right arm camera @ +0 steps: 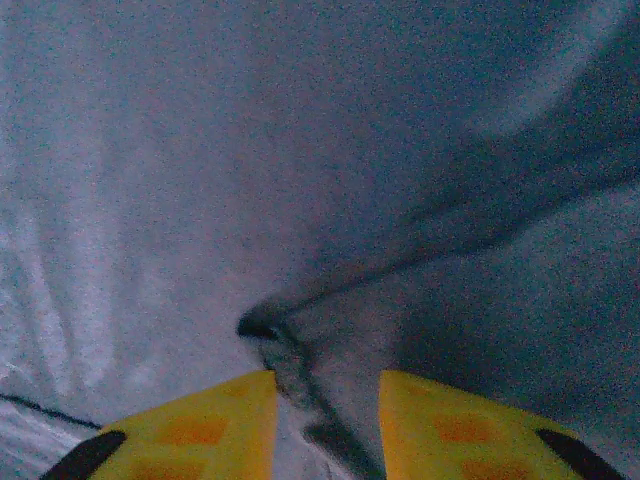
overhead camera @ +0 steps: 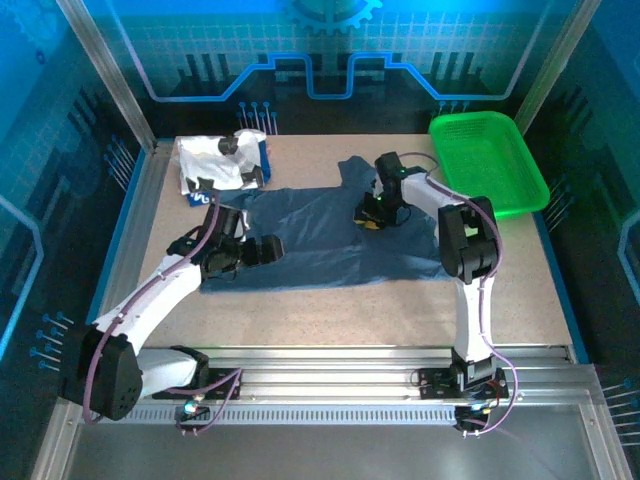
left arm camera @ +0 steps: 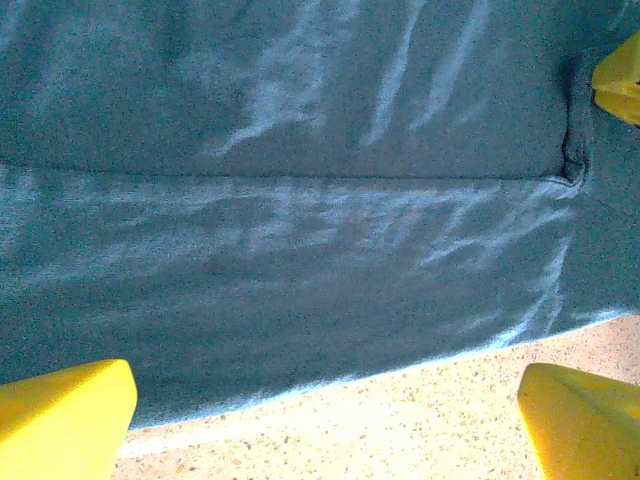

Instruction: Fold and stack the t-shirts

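Two t-shirts lie on the desk (overhead camera: 400,310): a white printed t-shirt (overhead camera: 215,160) crumpled at the far left and a slate-blue t-shirt (overhead camera: 320,240) spread mid-desk. One green mesh basket (overhead camera: 490,165) sits far right. The left arm (overhead camera: 160,290) reaches low, with the left fingers (overhead camera: 272,250) spread wide over the slate-blue t-shirt's near hem. The right arm (overhead camera: 465,250) bends down, its right fingers (overhead camera: 368,218) slightly apart astride a raised crease.

Left arm (overhead camera: 150,300) reaches forward and right from its base, held low, with the left gripper (overhead camera: 266,249) pointing right and its yellow fingertips (left arm camera: 65,415) spread wide. Right arm (overhead camera: 468,300) stands upright, elbow high, forearm angled back-left. The right gripper (overhead camera: 370,214) points down, its yellow fingers (right arm camera: 200,435) a narrow gap apart.
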{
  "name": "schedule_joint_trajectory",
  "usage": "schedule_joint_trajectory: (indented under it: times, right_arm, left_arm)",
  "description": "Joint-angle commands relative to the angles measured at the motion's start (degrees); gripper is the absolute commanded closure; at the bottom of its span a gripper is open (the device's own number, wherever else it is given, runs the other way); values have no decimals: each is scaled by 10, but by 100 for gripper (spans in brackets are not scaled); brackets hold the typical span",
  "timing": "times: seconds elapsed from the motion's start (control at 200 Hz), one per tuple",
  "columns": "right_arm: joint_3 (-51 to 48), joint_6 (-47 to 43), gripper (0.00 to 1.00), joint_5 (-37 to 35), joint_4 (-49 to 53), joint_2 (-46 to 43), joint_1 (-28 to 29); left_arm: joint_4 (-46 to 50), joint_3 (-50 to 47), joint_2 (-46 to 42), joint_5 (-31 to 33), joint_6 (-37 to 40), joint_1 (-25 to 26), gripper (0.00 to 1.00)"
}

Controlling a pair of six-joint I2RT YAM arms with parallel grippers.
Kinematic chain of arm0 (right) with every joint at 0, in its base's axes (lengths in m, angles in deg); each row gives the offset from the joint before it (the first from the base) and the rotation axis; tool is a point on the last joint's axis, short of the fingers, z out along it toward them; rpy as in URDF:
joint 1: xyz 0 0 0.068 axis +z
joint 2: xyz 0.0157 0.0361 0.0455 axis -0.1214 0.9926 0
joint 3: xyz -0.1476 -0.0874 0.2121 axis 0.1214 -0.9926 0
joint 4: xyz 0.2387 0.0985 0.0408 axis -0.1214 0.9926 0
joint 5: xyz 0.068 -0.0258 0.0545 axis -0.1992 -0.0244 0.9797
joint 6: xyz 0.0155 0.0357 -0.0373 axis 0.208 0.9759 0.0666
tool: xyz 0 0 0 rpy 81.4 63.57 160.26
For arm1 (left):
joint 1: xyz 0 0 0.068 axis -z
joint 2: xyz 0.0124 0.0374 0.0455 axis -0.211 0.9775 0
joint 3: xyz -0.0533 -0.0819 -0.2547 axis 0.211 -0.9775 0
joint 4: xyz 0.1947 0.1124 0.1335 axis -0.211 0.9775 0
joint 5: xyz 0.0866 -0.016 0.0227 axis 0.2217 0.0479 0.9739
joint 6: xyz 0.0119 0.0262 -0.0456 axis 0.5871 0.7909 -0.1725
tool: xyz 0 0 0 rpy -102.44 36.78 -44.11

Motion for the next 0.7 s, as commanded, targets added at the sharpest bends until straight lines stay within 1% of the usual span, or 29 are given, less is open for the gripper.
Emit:
schedule_joint_trajectory:
  times: [0.0, 0.055, 0.115, 0.175, 0.29, 0.44, 0.58, 0.695]
  right_arm:
    - [-71, -2, 54, 18, -29, -86, -38]
    - [-100, -5, 48, 5, -21, -121, -55]
    - [-116, -13, 42, -19, 18, -147, -69]
    - [-131, -20, 38, -50, 57, -166, -78]
    - [-180, -15, 37, -87, 77, -185, -87]
    - [-254, 19, 37, -106, 38, -193, -88]
    - [-302, 40, 37, -147, 41, -199, -84]
    - [-348, 56, 38, -171, 51, -232, -79]
  left_arm:
    - [16, -11, -1, 19, -13, -17, 1]
    - [21, -12, 5, 20, -22, -32, 1]
    - [21, -12, 12, 19, -30, -46, 1]
    - [22, -8, 26, 21, -37, -58, 1]
    - [18, 8, 71, 29, -49, -75, 1]
    - [-6, 31, 150, 20, -68, -98, 2]
    - [4, 43, 218, 22, -81, -109, 10]
    - [20, 21, 219, 29, -90, -109, 15]
